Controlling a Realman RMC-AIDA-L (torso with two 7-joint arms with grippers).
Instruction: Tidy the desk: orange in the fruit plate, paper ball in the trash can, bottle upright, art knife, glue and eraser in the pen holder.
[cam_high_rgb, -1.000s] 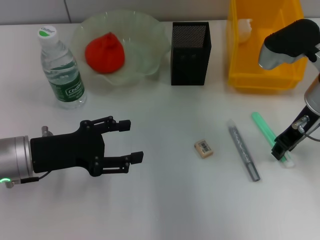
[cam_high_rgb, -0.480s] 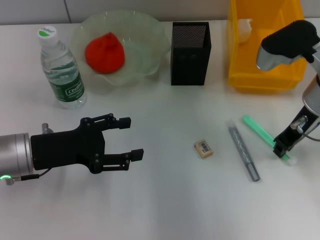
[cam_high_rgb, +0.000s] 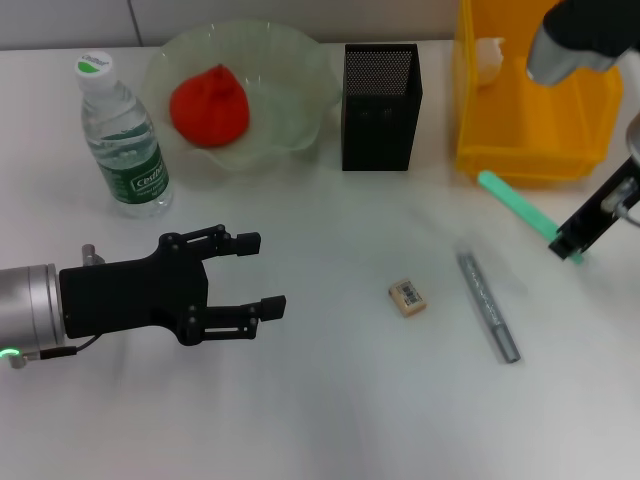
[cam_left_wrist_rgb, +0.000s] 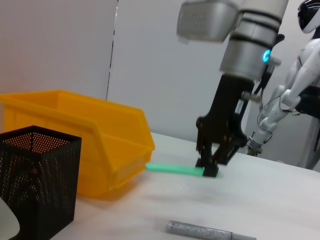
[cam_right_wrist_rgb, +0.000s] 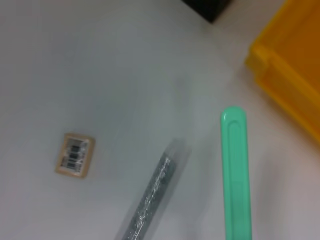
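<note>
Green art knife (cam_high_rgb: 520, 208) hanging pinched in right pincer (cam_high_rgb: 566, 243), lifted off the desk (cam_high_rgb: 330, 400) just beside the yellow bin (cam_high_rgb: 530, 150) (glue (cam_high_rgb: 488, 305) and eraser (cam_high_rgb: 407, 297) lying nearby); left pincer (cam_high_rgb: 255, 275) hovering spread, well away.

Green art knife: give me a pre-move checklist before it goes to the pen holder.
1. Grip: right gripper has its fingers shut on one end of the green art knife - ok.
2. Lifted off the table: the left wrist view shows it held level above the surface - ok.
3. Pen holder upright, top open - ok.
4. Pen holder empty inside - cannot tell.
5. Path: yellow bin sits close beside the knife's free end - not ok, watch clearance.
6. Left gripper hovers open, away from the holder - ok.
</note>
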